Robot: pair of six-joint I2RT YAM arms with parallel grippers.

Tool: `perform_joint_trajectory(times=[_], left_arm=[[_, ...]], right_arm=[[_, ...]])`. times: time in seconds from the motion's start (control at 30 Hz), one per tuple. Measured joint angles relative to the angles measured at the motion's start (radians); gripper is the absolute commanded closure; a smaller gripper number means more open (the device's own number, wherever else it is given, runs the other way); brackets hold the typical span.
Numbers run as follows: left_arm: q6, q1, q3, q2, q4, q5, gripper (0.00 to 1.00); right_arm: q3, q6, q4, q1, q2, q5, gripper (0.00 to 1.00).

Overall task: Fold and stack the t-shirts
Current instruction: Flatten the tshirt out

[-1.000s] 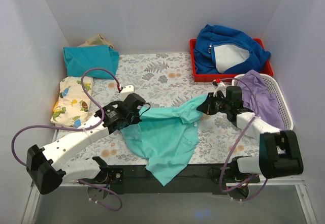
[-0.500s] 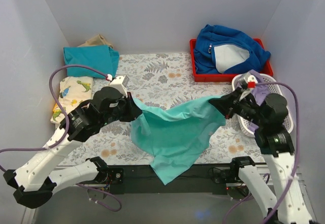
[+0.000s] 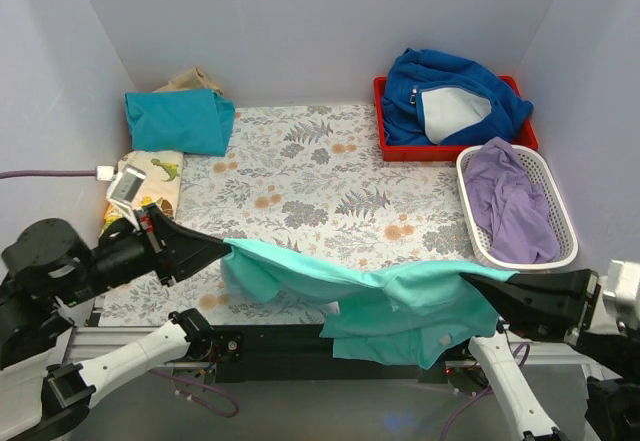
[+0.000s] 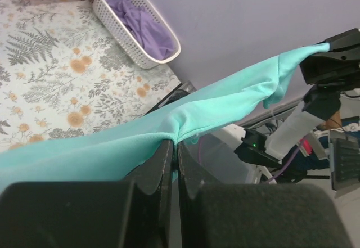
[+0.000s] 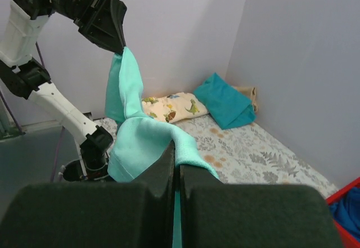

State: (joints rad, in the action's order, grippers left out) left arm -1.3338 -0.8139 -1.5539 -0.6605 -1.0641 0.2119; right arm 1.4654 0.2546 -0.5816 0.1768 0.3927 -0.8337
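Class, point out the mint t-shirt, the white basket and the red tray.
mint t-shirt (image 3: 400,301), top view, on its stretched middle.
white basket (image 3: 468,206), top view, on its left wall.
red tray (image 3: 381,121), top view, on its left rim.

Both arms are shown raised and spread wide. The left gripper and right gripper are pointed toward each other, well apart, each with jaws pressed closed on the mint t-shirt.

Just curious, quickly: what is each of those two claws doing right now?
Left gripper: closed, holding one end of the mint t-shirt.
Right gripper: closed, holding the other end of it.
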Motion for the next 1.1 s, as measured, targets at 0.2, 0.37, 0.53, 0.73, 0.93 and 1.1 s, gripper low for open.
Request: perform_joint_trajectory(times=[0.2, 0.37, 0.53, 0.73, 0.93, 1.1], left_arm=[[-0.039, 0.000, -0.054, -0.004, -0.024, 0.029, 1.00], [-0.059, 0.000, 0.110, -0.062, -0.045, -0.056, 1.00], [-0.081, 0.000, 0.328, -0.228, -0.009, -0.262, 1.00], [-0.050, 0.055, 0.492, -0.456, 0.107, -0.547, 1.00], [0.080, 0.349, 0.473, -0.710, 0.343, -0.531, 1.00], [0.189, 0.421, 0.364, -0.942, 0.511, -0.500, 1.00]], right_arm=[[-0.020, -0.043, 0.009, 0.000, 0.018, 0.049, 0.99], [-0.217, -0.099, 0.053, 0.000, 0.181, 0.142, 0.99], [-0.449, -0.100, 0.141, 0.000, 0.415, 0.240, 0.99], [-0.606, -0.094, 0.220, -0.001, 0.632, 0.317, 0.99], [-0.576, -0.116, 0.336, 0.000, 0.825, 0.389, 0.99], [-0.497, -0.141, 0.392, 0.002, 0.993, 0.441, 0.99]])
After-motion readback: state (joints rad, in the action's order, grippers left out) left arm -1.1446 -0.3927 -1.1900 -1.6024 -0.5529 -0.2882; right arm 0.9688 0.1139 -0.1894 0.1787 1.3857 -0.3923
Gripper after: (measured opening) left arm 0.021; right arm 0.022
